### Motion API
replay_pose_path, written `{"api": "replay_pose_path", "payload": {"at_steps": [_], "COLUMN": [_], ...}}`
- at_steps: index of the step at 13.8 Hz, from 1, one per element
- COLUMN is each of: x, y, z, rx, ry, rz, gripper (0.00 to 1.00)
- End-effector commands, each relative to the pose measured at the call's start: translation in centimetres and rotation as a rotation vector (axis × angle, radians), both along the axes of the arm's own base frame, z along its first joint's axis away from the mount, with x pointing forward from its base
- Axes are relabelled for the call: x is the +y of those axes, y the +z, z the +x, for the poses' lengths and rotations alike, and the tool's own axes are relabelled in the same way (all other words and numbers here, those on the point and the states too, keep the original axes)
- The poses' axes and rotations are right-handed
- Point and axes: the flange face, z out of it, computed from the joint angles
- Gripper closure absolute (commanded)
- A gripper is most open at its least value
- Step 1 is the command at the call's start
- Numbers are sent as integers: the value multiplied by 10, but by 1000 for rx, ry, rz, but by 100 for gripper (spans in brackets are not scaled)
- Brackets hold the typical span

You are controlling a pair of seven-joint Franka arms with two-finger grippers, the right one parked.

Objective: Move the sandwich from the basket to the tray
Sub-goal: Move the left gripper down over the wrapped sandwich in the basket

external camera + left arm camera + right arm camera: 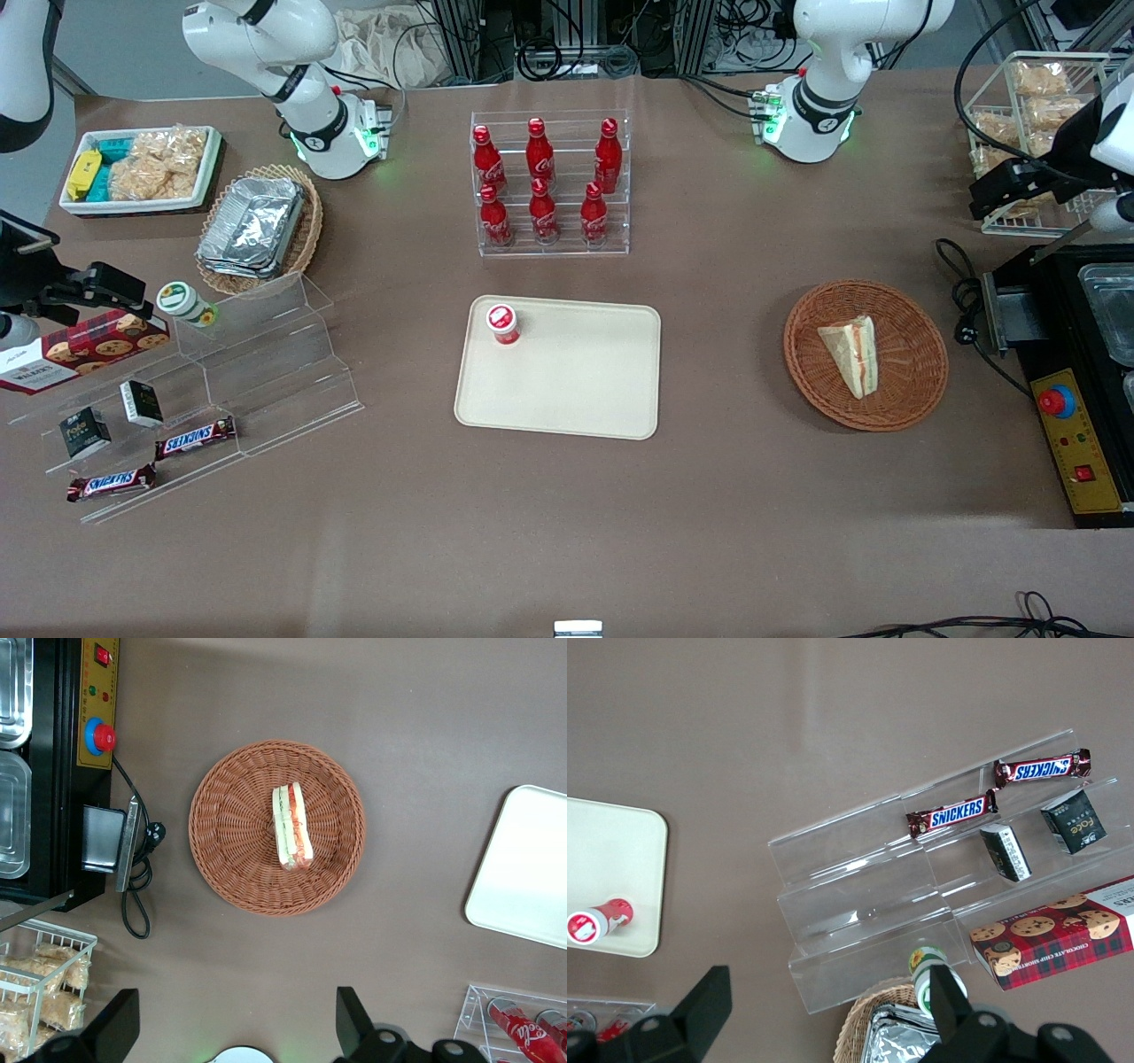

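The sandwich [852, 354] [291, 826], a white wedge with red and green filling, lies in the round reddish-brown wicker basket [912, 354] [230, 833]. The cream tray [576, 381] [527, 877] [611, 868] lies mid-table, beside the basket toward the parked arm's end. A red bottle [502, 323] [601, 920] stands on one corner of the tray. My left gripper [1001, 190] [237, 1005] hangs high above the table, farther from the front camera than the basket. It is open, fingers [353, 1014] spread wide with nothing between them.
A black appliance [1081, 381] with a red button and a cable [966, 301] sits beside the basket at the working arm's end. A wire rack of bagged snacks [1036, 115] stands by the gripper. A clear rack of red bottles [549, 186] stands farther from the camera than the tray.
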Motion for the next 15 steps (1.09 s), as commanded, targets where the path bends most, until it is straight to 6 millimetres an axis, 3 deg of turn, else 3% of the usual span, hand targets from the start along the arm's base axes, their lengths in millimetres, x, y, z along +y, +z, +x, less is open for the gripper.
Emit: {"api": "replay_pose_path", "payload": {"at_steps": [1, 5, 9, 11, 15], "x": [3, 5, 5, 6, 7], "y": [-1, -1, -47, -78, -175], "z": [-5, -4, 19, 32, 44], "rx": [8, 8, 52, 55, 81], "ry": [-6, -13, 46, 100, 157], "rz": [-7, -23, -66, -65, -66], "gripper": [0, 0, 0, 0, 0]}}
